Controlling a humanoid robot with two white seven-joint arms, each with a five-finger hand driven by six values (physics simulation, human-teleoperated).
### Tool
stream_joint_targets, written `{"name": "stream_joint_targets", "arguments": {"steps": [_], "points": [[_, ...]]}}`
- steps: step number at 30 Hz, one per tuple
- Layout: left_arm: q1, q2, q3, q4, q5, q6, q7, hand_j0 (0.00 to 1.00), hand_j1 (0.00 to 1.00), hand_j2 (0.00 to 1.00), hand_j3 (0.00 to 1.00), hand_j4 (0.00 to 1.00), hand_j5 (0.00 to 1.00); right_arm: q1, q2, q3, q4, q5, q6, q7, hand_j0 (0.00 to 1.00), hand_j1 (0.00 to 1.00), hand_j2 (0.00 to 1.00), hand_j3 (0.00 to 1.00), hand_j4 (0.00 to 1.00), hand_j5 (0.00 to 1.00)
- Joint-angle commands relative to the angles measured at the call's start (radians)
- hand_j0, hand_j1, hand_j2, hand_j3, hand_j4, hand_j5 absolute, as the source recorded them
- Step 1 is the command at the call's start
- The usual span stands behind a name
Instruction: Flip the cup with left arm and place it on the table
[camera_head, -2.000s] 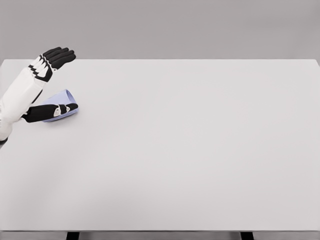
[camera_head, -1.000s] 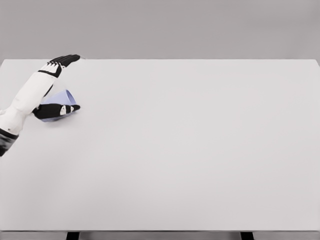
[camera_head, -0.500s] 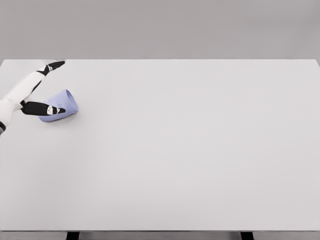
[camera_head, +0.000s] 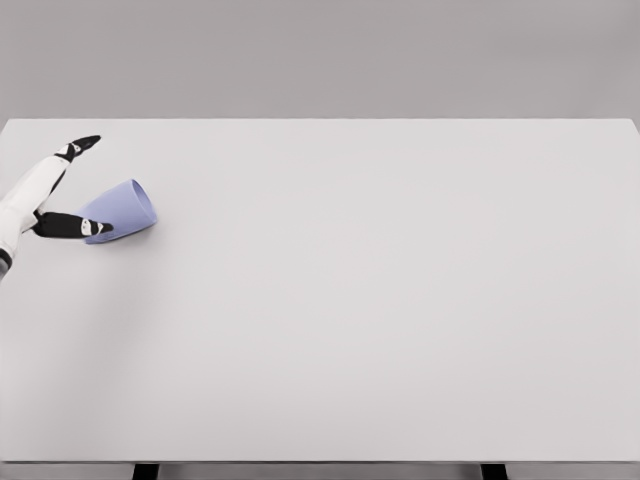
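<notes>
A light lavender cup (camera_head: 122, 209) lies on its side near the left edge of the white table (camera_head: 380, 280), its wider end pointing right and away from me. My left hand (camera_head: 88, 186) comes in from the left edge and is open. Its black thumb (camera_head: 70, 227) lies along the cup's near, narrow end, and its other fingers (camera_head: 80, 146) stretch out farther back, apart from the cup. The hand is not wrapped around the cup. No right arm shows.
The table's left edge lies just beside the arm. Grey wall fills the view behind the table's far edge.
My left hand has drawn back to the left, off the cup, and now shows less of itself. The cup stays on its side, more of it uncovered.
</notes>
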Motion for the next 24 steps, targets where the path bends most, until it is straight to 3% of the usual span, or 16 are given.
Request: {"name": "stream_joint_targets", "arguments": {"steps": [1, 5, 9, 16, 19, 24], "points": [[-0.003, -0.002, -0.026, 0.0, 0.044, 0.031, 0.007, 1.0, 1.0, 1.0, 1.0, 1.0, 1.0, 0.0, 0.0, 0.0, 0.0, 0.0, 0.0, 0.0, 1.0, 1.0, 1.0, 1.0, 1.0, 1.0], [-0.025, -0.005, -0.046, 0.0, 0.093, 0.069, 0.008, 1.0, 1.0, 1.0, 1.0, 1.0, 1.0, 0.0, 0.0, 0.0, 0.0, 0.0, 0.0, 0.0, 1.0, 1.0, 1.0, 1.0, 1.0, 1.0], [-0.057, -0.068, -0.046, 0.0, 0.087, 0.14, 0.007, 1.0, 1.0, 1.0, 1.0, 1.0, 1.0, -0.002, 0.0, 0.0, 0.0, 0.0, 0.0, 0.0, 1.0, 1.0, 1.0, 1.0, 1.0, 1.0], [-0.086, -0.104, -0.046, -0.002, 0.082, 0.187, 0.008, 1.0, 1.0, 1.0, 1.0, 1.0, 1.0, 0.0, 0.0, 0.0, 0.0, 0.0, 0.0, 0.0, 1.0, 1.0, 1.0, 1.0, 1.0, 1.0], [-0.086, -0.14, -0.046, -0.002, 0.05, 0.264, 0.094, 1.0, 1.0, 1.0, 1.0, 1.0, 1.0, -0.002, 0.0, 0.0, 0.0, 0.0, 0.0, 0.0, 1.0, 1.0, 1.0, 1.0, 1.0, 1.0], [-0.086, -0.16, -0.053, -0.002, 0.038, 0.267, 0.117, 1.0, 1.0, 1.0, 1.0, 1.0, 1.0, 0.0, 0.0, 0.0, 0.0, 0.0, 0.0, 0.0, 1.0, 1.0, 1.0, 1.0, 1.0, 1.0]]}}
